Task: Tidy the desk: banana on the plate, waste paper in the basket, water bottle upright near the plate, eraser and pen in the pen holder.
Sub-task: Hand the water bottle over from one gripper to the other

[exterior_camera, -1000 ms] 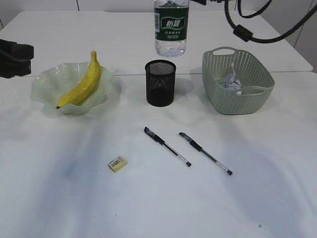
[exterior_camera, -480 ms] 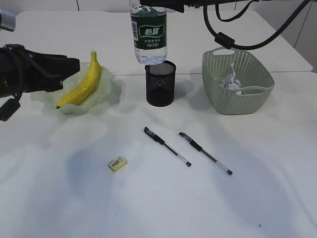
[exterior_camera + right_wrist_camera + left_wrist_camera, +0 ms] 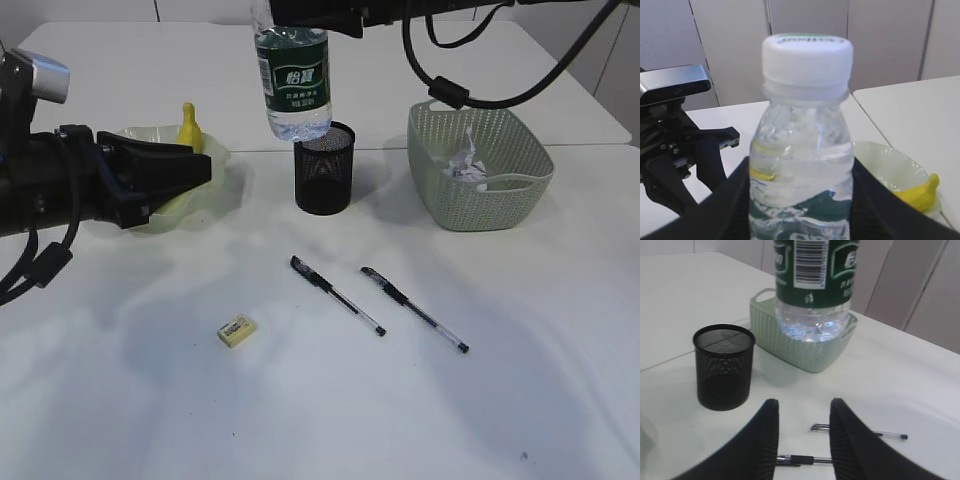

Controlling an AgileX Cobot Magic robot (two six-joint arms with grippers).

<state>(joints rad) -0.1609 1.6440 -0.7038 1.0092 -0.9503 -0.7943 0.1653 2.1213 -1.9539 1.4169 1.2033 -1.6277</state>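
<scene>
Water bottle [image 3: 292, 75] hangs upright at top centre, above the pen holder [image 3: 323, 167], clamped in the right end effector [image 3: 800, 200]. Risk: lowered here it clips the holder rim or tips. Left end effector [image 3: 802, 437], jaws part open and empty, crowds the plate [image 3: 215, 160] at left: possible collision.

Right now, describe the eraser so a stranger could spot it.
Start at the black mesh pen holder mid-table, then look toward the near edge and left. The eraser lies alone there: a small pale yellow block, unlike the two slim black-gripped pens on its right.
</scene>
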